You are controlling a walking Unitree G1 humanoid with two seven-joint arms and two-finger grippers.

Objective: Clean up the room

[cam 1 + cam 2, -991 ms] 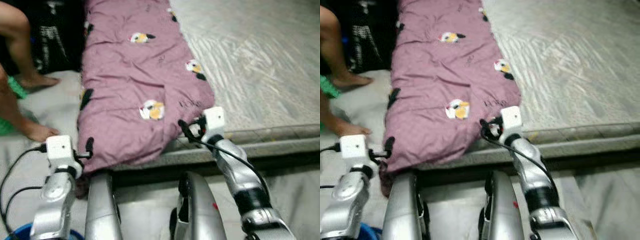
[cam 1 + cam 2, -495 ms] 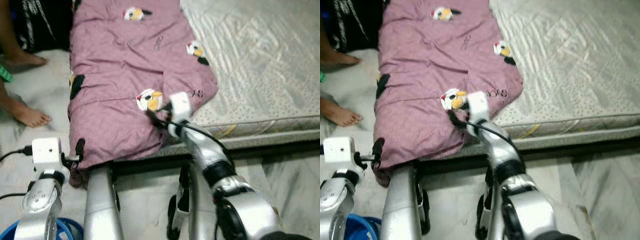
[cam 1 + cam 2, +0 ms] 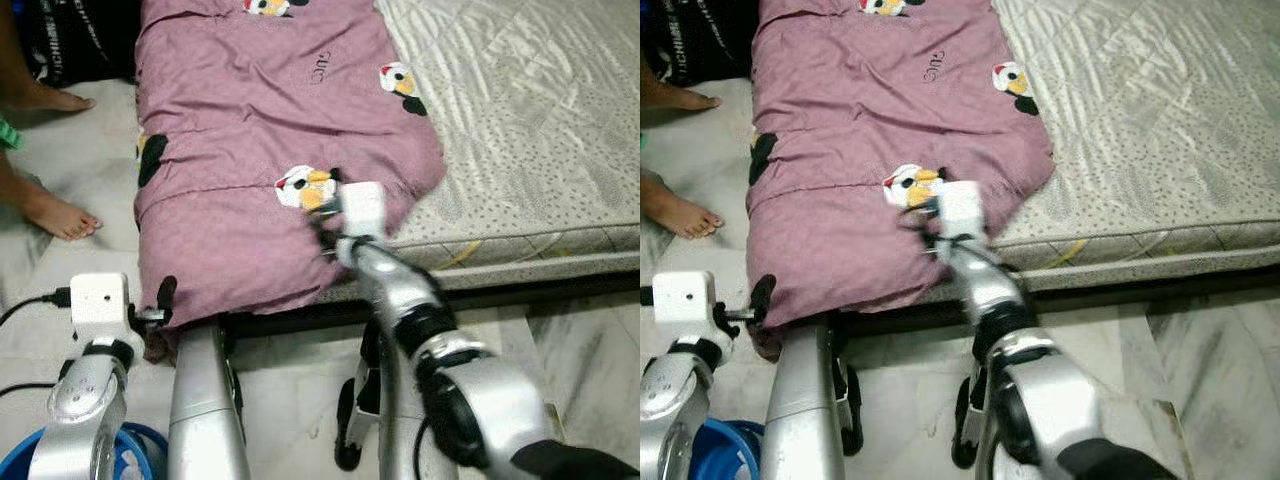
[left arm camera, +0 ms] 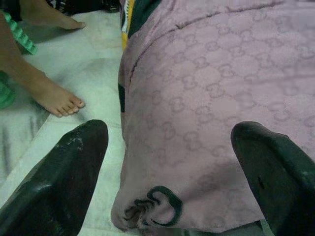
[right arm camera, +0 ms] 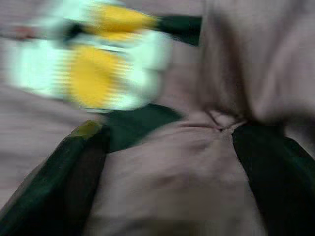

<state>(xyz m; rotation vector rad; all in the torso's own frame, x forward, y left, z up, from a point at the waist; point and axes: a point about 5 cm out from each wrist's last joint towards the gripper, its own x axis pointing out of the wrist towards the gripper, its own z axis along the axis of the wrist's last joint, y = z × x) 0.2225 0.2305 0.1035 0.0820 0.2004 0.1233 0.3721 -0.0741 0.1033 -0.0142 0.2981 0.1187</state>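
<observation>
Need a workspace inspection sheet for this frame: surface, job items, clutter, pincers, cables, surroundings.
Surface: bare quilted mattress on a low bed frame.
Job's things: pink blanket with a bird print, lying along the mattress's left side, its near end drooping over the bed edge.
Clutter: blue basin on the floor at the lower left.
Pincers: left pincer open, facing the blanket's hanging corner; right pincer open, fingers pressed into the blanket beside a bird print.
Cables: black cable at the left wrist.
Surroundings: pale marble floor; a person's bare feet at the left.
</observation>
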